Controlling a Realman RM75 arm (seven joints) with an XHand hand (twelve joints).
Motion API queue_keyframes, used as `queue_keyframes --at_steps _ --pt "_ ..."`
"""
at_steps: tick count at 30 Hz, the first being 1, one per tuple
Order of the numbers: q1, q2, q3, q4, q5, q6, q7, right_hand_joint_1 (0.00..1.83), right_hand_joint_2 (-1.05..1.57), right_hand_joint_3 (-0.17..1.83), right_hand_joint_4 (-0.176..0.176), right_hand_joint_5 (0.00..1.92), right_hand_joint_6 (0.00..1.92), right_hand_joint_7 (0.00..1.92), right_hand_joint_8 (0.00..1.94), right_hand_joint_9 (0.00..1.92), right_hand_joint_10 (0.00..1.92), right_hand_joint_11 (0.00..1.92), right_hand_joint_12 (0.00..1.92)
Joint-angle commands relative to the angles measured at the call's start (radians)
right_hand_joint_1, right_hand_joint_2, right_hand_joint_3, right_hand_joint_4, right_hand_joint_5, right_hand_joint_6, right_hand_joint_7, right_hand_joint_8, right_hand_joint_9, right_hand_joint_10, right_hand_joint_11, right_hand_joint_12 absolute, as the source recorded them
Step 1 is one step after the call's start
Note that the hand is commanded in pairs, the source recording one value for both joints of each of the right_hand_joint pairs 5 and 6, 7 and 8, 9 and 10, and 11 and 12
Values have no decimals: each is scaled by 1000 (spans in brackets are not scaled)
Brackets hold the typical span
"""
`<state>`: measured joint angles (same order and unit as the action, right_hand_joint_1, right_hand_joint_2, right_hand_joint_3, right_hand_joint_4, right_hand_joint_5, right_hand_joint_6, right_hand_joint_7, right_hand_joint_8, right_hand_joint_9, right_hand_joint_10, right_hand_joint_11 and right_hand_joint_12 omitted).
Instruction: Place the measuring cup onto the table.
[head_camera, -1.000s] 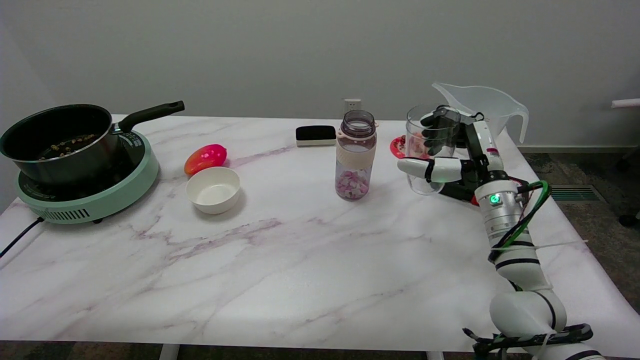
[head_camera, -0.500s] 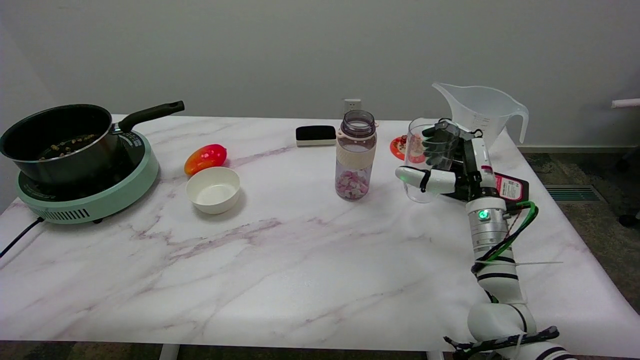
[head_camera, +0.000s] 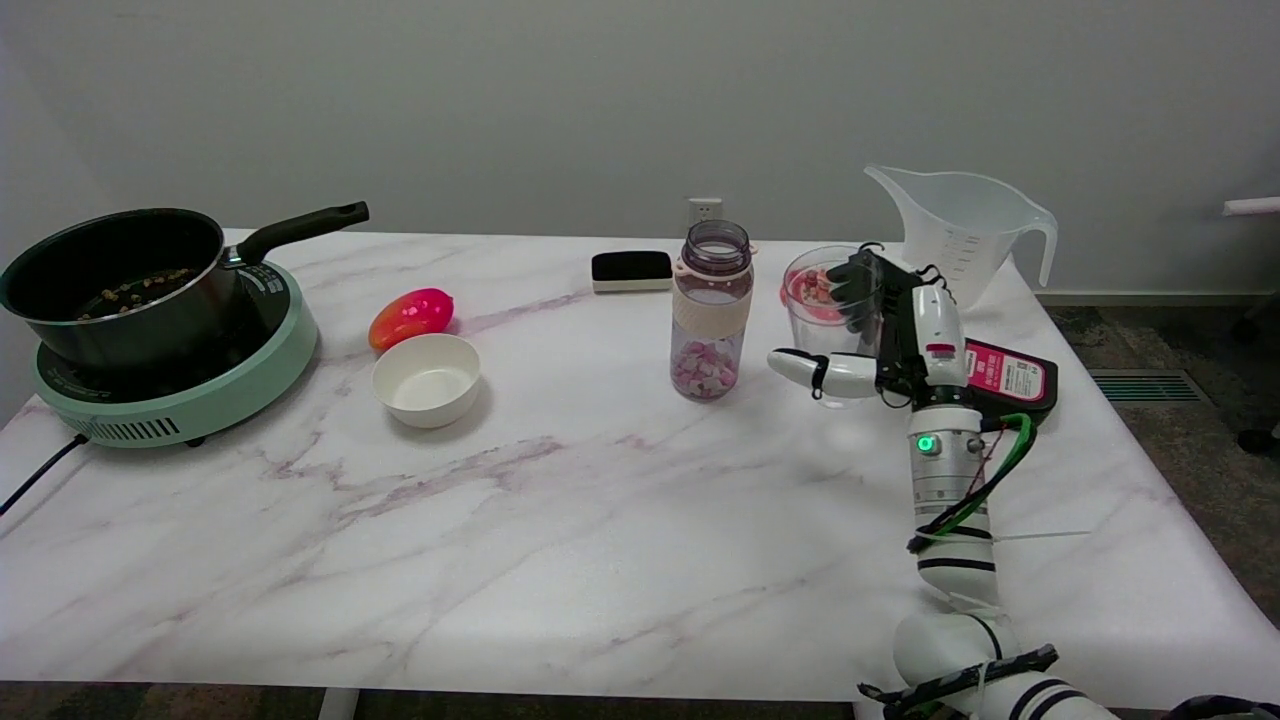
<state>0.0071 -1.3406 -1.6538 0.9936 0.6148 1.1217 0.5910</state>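
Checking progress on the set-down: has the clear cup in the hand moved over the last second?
Yes. The clear cup, held by the right hand, moved left and lower, toward the water bottle.

Measuring cup (head_camera: 822, 310) in robot hand (head_camera: 875, 335)

Your right hand (head_camera: 880, 330) holds the clear plastic measuring cup (head_camera: 822, 320) right of the lidless bottle (head_camera: 711, 311), before the big translucent jug (head_camera: 965, 232).
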Motion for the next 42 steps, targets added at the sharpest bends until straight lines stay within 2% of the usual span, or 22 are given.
queue_keyframes --at_steps 1,5,10,16,21,27,35,42 --pt "-50 -56 -30 104 -31 116 -171 1227 1571 274 0 1908 1908 1747 1747 1519 1519 1339 1339" --pt "-88 -64 -62 166 15 105 -177 1232 1571 275 0 1904 1904 1747 1747 1521 1521 1341 1341" --pt "-126 -62 -167 231 120 126 -263 1232 1571 275 0 1900 1900 1748 1748 1524 1524 1342 1342" --pt "-144 -66 -284 244 197 194 -352 1235 1571 273 0 1916 1916 1754 1754 1532 1532 1345 1345" --pt "-143 -74 -344 245 222 210 -360 1235 1571 274 0 1920 1920 1756 1756 1535 1535 1347 1347" --pt "-144 -95 -405 211 256 249 -360 1235 1571 274 0 1920 1920 1762 1762 1539 1539 1352 1352" --pt "-143 -188 -426 96 249 346 -353 1228 1571 274 0 1920 1920 1764 1764 1536 1536 1354 1354" --pt "-139 -218 -458 32 246 405 -352 1228 1571 274 0 1920 1920 1762 1762 1535 1535 1353 1353"
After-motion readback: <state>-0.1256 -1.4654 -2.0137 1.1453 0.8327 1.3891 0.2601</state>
